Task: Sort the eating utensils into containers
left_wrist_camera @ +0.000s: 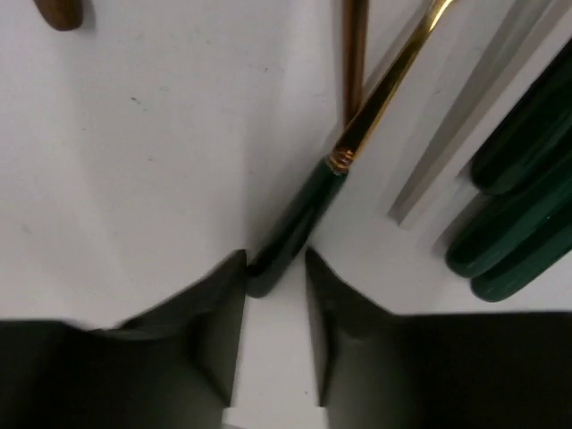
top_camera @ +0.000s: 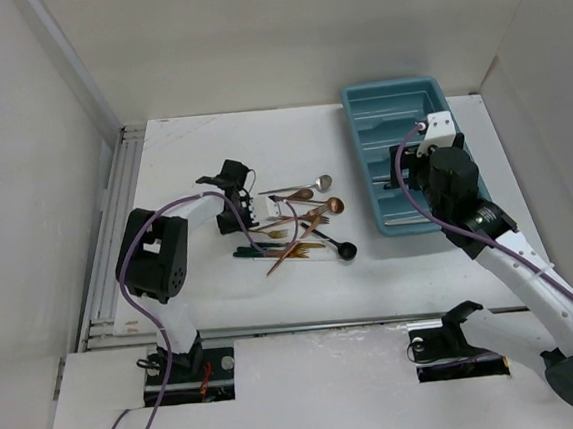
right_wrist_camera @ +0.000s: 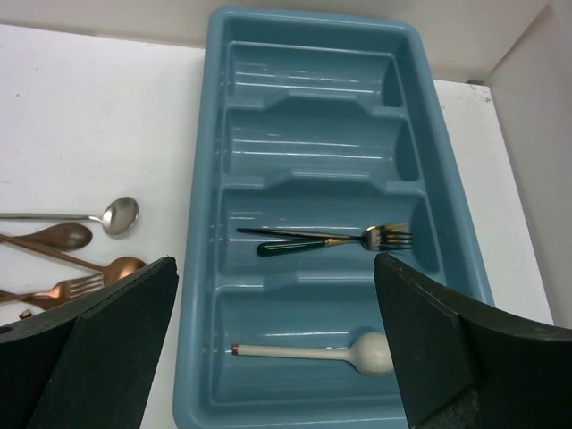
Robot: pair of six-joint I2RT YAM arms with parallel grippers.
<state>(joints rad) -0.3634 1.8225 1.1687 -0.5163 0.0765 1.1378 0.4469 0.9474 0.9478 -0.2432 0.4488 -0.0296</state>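
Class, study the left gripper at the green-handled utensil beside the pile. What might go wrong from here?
1. The left gripper straddles only the very end of the green handle, so the utensil may pivot or slip when lifted.
2. A copper stem meets its gold shaft; lifting could drag it along.

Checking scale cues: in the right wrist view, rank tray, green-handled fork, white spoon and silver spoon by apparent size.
1. tray
2. green-handled fork and white spoon: alike in length, tied
3. silver spoon, though its handle is cropped, so unsure
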